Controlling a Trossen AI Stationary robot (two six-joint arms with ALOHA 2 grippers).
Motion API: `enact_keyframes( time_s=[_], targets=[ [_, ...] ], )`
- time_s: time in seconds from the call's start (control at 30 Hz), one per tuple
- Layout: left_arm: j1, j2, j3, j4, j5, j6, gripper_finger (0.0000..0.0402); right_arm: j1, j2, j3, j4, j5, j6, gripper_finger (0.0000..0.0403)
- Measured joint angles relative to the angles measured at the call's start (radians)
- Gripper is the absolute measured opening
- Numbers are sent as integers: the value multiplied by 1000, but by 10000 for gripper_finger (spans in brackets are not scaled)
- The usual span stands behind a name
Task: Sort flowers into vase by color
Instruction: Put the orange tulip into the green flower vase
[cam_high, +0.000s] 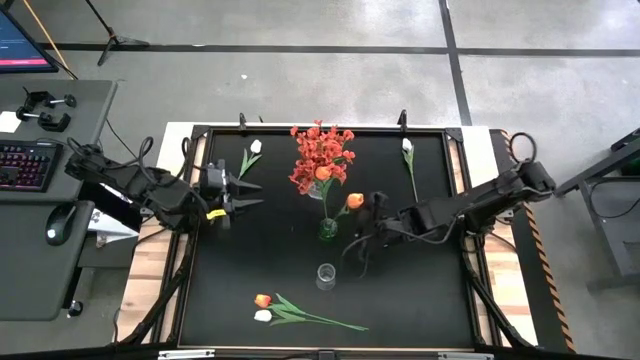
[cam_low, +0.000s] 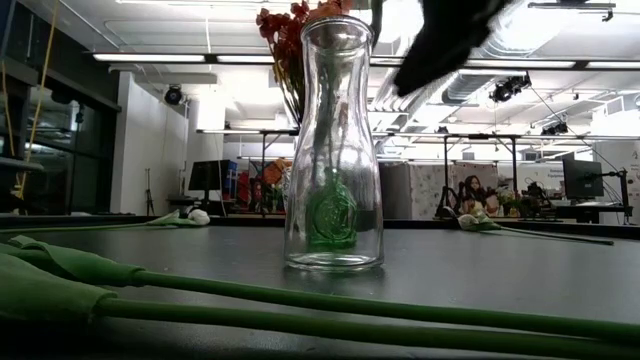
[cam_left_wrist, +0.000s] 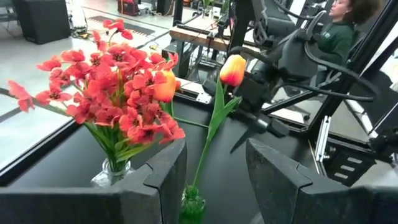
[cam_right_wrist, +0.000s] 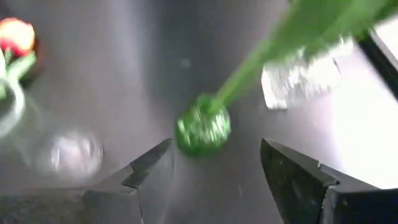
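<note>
Right pincer (cam_high: 362, 238) sits mid-worktop, just beside the green vase (cam_high: 328, 230). Its wrist view shows the fingers spread wide with nothing between them; the vase mouth lies just ahead of the gap.

Orange tulip (cam_high: 354, 201) stands in the green vase, stalk leaning from the vase toward the right arm, blossom near the pincer's wrist. Judged placed and let go.

Containers:
- Green vase: two orange tulips.
- Clear vase (cam_left_wrist: 111, 173) at the far middle: red blossom sprays (cam_high: 321, 157).
- Empty clear vase (cam_high: 326, 275), nearer the front edge, just beside the right pincer's reach; nothing in it.

Loose flowers on the worktop (cam_high: 240, 290):
- Orange-and-white tulip pair (cam_high: 264, 308) at the front, heads toward the left arm, stalks running along the front edge toward the right.
- White tulip (cam_high: 407, 148) at the far right, stalk running front-to-back; right arm nearer.
- White tulip (cam_high: 256, 147) at the far left, just ahead of the left pincer (cam_high: 252, 192); left arm nearer.

Left pincer hovers at the left side, fingers parted, holding nothing.

Judgement: the far-right white tulip is closest to the right pincer; a grasp across the stalk would suit.
</note>
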Motion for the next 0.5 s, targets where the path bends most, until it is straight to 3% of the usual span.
enact_keyframes(
  time_s=[0.13, 0.3, 0.5],
  targets=[
    [0, -18, 1, -32, 3, -24, 151, 44, -82, 0, -167, -8, 85, 227],
    [-1, 1, 1, -131, 107, -108, 151, 138, -174, 0, -299, -8, 267, 227],
    [-24, 74, 0, -220, 215, -216, 151, 281, -148, 0, -201, -118, 428, 227]
  ],
)
